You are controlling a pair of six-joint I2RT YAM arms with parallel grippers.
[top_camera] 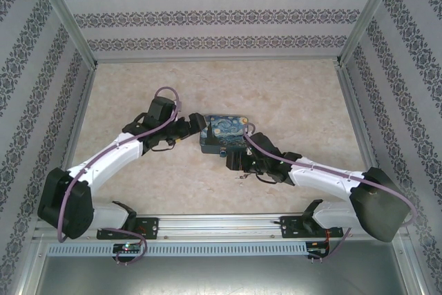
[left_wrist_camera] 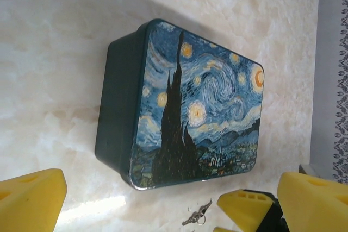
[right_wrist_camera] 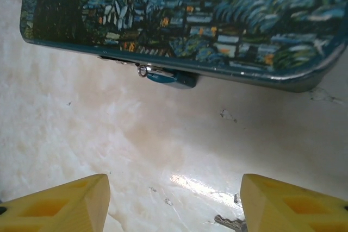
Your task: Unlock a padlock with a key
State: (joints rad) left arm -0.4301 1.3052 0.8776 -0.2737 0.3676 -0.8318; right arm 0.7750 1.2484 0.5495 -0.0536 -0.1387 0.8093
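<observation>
The tin box is a chunky block printed with a blue swirling night sky, lying flat mid-table with its dark sides showing [left_wrist_camera: 201, 107]. A tiny blue padlock hangs from its near side under the rim, a small metal ring at its left end. My left gripper [top_camera: 190, 128] sits open just left of the block, with the yellow fingers [left_wrist_camera: 32, 202] wide apart and nothing between them [left_wrist_camera: 174, 213]. Just short of the block's near side, my right gripper [top_camera: 239, 164] is open, and bare table lies between its fingers [right_wrist_camera: 174, 205].
A small bare metal key on a ring [left_wrist_camera: 197, 214] lies on the marble table [top_camera: 297, 101] near the block's front edge, beside my right gripper's right finger [right_wrist_camera: 293, 205]. Patterned walls with metal posts [top_camera: 76, 32] enclose the table.
</observation>
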